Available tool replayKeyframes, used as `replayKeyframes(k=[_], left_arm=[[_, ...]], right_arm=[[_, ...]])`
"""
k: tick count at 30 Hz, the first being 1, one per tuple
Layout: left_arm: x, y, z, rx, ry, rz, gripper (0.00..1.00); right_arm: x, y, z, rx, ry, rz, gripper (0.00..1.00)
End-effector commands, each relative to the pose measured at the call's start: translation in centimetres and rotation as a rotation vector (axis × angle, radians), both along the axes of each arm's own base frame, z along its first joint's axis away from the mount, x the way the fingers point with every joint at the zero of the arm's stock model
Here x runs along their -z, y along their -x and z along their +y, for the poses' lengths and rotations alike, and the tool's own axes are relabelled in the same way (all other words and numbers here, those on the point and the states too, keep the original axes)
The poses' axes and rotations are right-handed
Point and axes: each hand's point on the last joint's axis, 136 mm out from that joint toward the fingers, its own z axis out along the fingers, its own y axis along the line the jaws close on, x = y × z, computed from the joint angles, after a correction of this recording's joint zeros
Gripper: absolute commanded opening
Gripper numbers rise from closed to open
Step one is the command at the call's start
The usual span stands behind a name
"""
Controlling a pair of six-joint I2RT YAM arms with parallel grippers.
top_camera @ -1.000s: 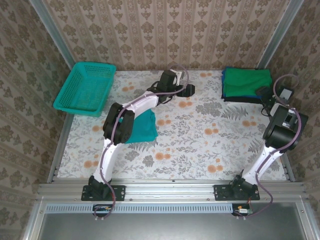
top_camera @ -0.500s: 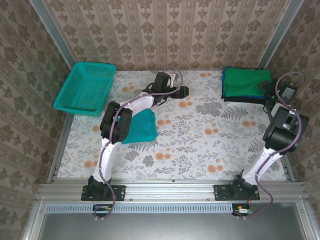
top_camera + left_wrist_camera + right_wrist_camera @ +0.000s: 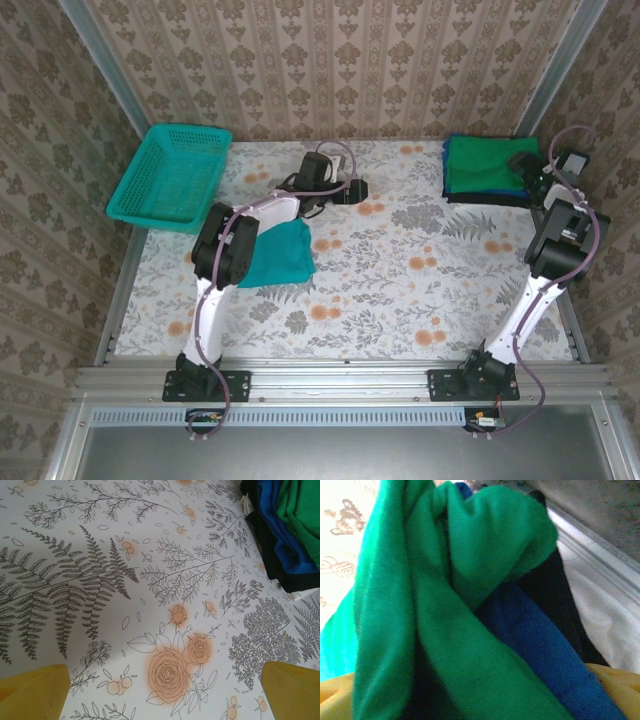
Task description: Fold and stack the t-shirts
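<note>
Teal mesh basket [image 3: 170, 180] sits far-left, apart from stacked t-shirts [image 3: 492, 168].

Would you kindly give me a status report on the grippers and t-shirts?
Left gripper open above table. Right gripper open at edge of green-topped stack. Teal t-shirt folded, apart from stack, partly under left arm.

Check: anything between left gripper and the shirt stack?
Nothing. Bare floral tablecloth runs from the left gripper to the stack, as the left wrist and top views show.
</note>
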Motion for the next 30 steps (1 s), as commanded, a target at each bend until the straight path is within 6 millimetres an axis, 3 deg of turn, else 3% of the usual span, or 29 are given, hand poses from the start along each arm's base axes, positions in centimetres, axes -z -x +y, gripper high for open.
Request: replayKeyframes(k=[1,6,15,19,25,30], left_arm=[[-4.7,-0.3,0.6,-0.003,0.071,-0.069,1.0],[-4.8,-0.1,2.5,-0.031,0.073,-0.065,1.0],[-4.4,-0.4,6.9,-0.106,0.082,-0.049,1.0],[-4.2,0.3,7.4,-0.106,0.084,-0.041,1.0],[-4.7,0.7,11.2,-0.176,0.063,-0.048,1.0],[-5.4,2.2,13.8,-0.215,0.02,-0.06,1.0]], right_arm=[[2.7,0.3,5.9,-0.194,-0.105,0.113,0.95],[4.1,0.6,11.0,-0.371,-0.12,0.216,0.91],[4.6,0.9,19.3,-0.619,-0.028,0.323,0.86],[4.7,1.4,23.4,-0.737,0.02,0.349,0.84],[3.7,2.8,29.4,-0.864,0.083,0.369,0.85],[2.8,4.3,31.7,-0.828,0.082,0.378,0.87]])
